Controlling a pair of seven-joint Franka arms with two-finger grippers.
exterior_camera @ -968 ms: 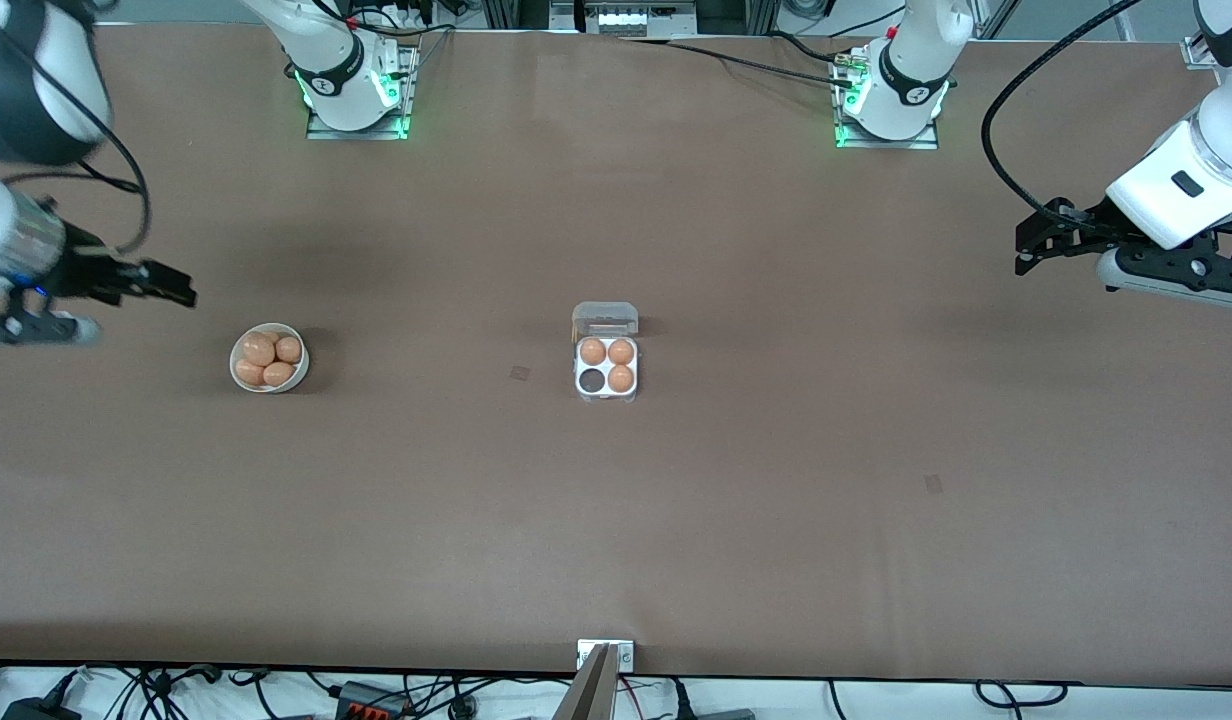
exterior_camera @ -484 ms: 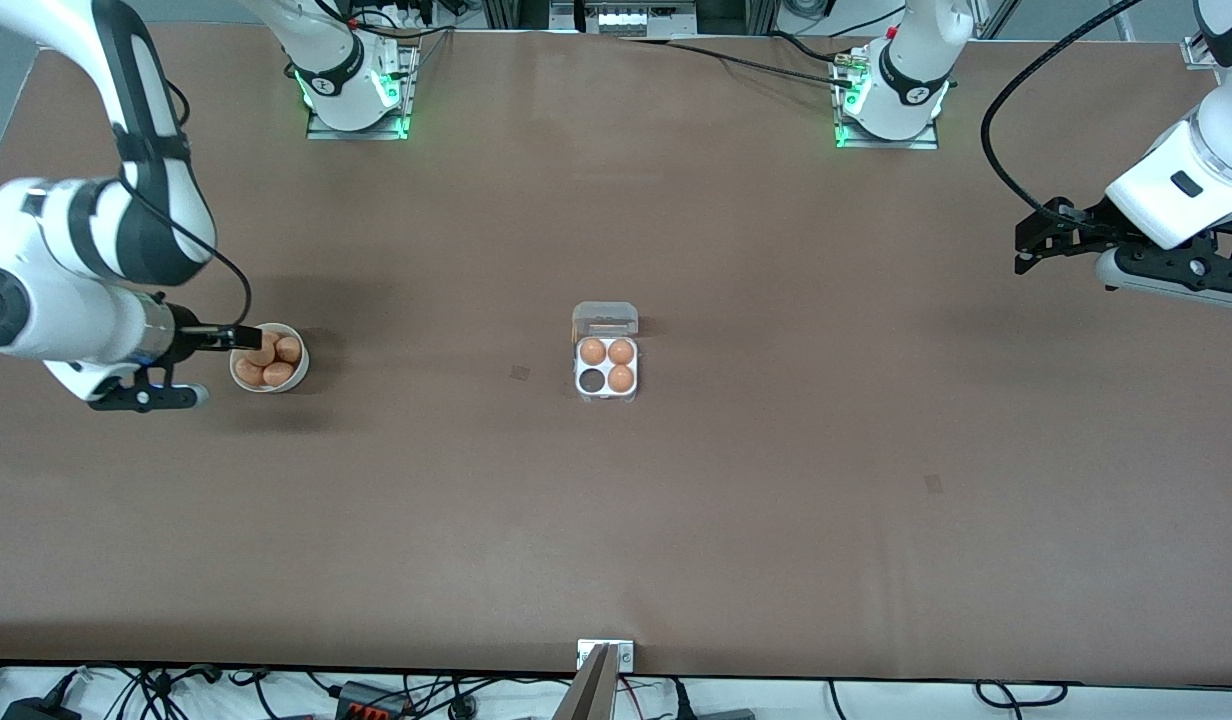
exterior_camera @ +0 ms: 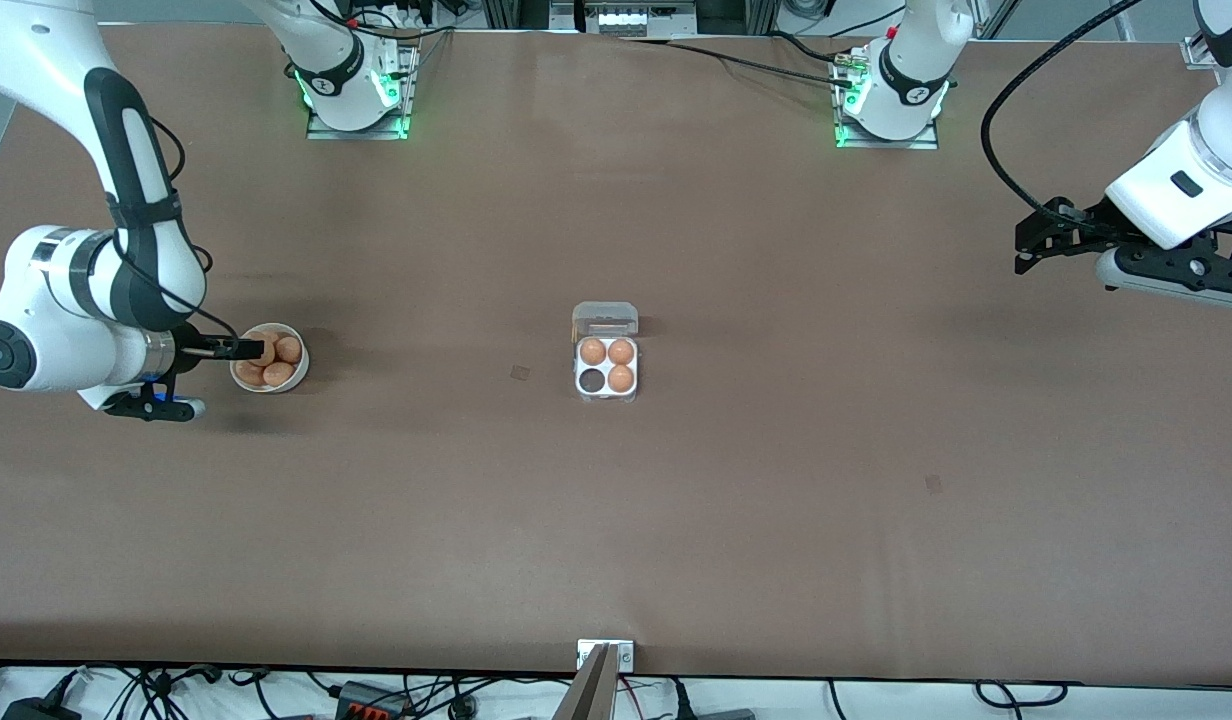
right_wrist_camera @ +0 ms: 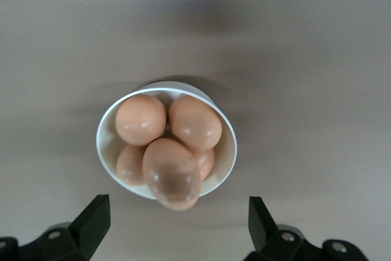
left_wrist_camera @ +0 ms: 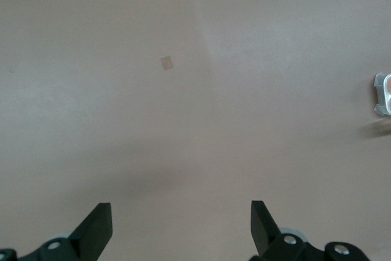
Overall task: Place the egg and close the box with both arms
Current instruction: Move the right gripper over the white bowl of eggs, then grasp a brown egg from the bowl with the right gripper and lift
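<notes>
The box (exterior_camera: pixel 606 394) is a small four-cell carton in the middle of the table. Its clear lid (exterior_camera: pixel 605 318) is open and lies back toward the robots' bases. It holds three brown eggs (exterior_camera: pixel 621 378), and one cell (exterior_camera: pixel 591 381) is empty and dark. A white bowl (exterior_camera: pixel 301 370) with several brown eggs (exterior_camera: pixel 279 374) stands toward the right arm's end. My right gripper (exterior_camera: pixel 244 349) is open over the bowl's edge. In the right wrist view the bowl (right_wrist_camera: pixel 228 151) and eggs (right_wrist_camera: pixel 172 172) lie just ahead of my open gripper (right_wrist_camera: pixel 177 215). My left gripper (exterior_camera: pixel 1022 256) is open, empty and waits over bare table.
Small tape marks (exterior_camera: pixel 519 373) (exterior_camera: pixel 933 484) lie flat on the brown table. A metal bracket (exterior_camera: pixel 605 655) sits at the table's edge nearest the front camera. The left wrist view shows bare table, a tape mark (left_wrist_camera: pixel 166 62) and a corner of the box (left_wrist_camera: pixel 382 95).
My right arm has swung in from the table's end and brought its gripper to the bowl of eggs. The left arm, the box and the bowl have not moved.
</notes>
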